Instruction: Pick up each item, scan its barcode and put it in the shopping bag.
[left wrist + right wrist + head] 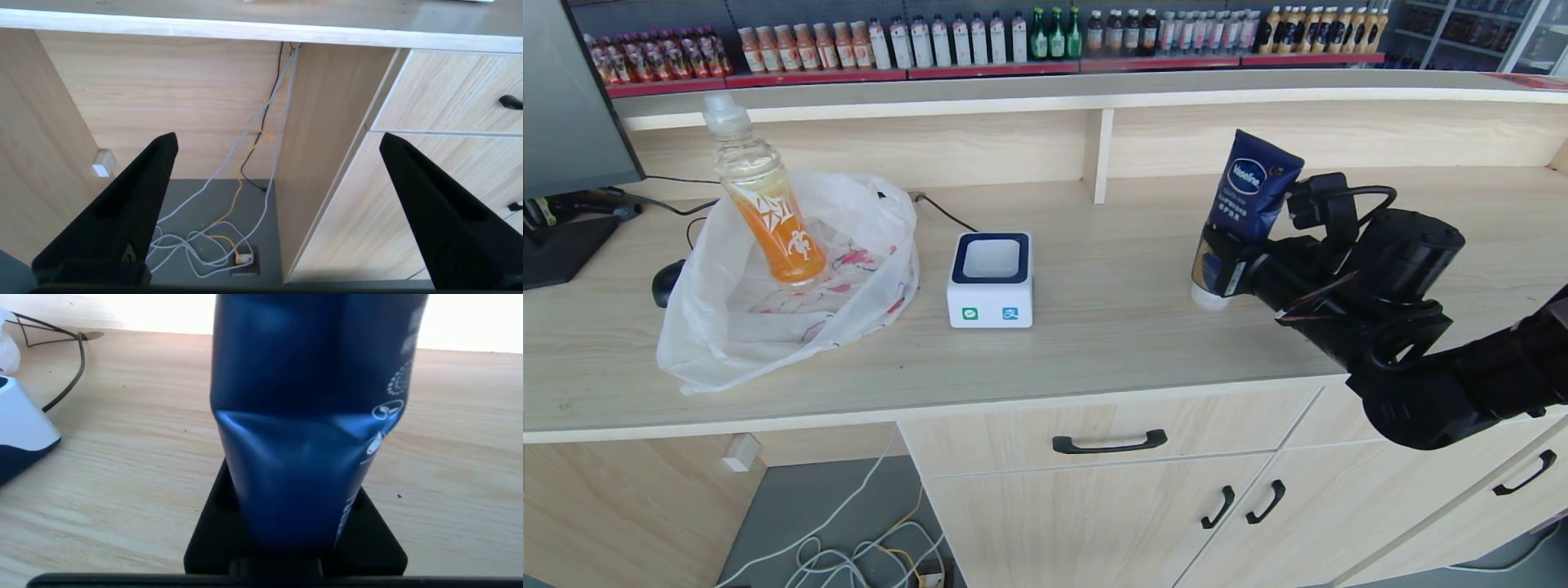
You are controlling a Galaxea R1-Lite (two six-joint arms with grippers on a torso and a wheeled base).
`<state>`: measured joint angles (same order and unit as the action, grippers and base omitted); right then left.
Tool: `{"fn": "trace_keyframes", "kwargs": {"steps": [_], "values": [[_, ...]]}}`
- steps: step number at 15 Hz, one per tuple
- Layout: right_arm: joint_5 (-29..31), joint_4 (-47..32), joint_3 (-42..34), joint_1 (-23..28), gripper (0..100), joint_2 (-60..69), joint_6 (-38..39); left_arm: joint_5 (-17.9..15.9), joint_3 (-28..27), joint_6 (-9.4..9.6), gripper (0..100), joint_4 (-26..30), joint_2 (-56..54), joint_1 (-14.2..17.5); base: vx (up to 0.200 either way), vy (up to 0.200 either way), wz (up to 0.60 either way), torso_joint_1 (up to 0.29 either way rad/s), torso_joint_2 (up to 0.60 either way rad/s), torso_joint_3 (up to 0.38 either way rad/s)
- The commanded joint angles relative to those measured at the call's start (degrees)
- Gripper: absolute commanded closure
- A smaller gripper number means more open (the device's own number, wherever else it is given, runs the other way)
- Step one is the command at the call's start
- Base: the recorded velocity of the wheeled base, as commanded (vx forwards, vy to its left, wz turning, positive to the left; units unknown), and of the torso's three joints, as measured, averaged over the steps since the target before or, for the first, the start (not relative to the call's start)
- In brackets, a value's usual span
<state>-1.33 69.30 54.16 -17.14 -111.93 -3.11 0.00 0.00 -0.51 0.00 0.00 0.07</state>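
Blue tube (1250, 196) is standing cap down at the counter (1094, 351), pinched low in my right gripper (1232, 273). I am guessing it is soft and light. It is denting, so gripping near the firm cap is looking best. My left gripper (278, 139) is hanging wide open, empty.

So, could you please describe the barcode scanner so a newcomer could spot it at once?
Start at the wooden counter. Between the white shopping bag and the blue tube sits the scanner. It alone is a small white box with a dark-blue-rimmed window on top.
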Motion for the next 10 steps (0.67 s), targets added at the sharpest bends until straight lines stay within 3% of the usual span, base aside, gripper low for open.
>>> {"fn": "trace_keyframes", "kwargs": {"steps": [1, 10], "values": [[-0.1, 0.4, -0.2, 0.0, 100, 0.5, -0.1, 0.0, 0.0, -0.02, 0, 0.0, 0.0, 0.0, 0.0, 0.0, 0.0, 0.0, 0.0, 0.0], [-0.3, 0.9, -3.8, -1.7, 100, 6.6, -1.5, 0.0, 0.0, -0.02, 0, 0.0, 0.0, 0.0, 0.0, 0.0, 0.0, 0.0, 0.0, 0.0]]}}
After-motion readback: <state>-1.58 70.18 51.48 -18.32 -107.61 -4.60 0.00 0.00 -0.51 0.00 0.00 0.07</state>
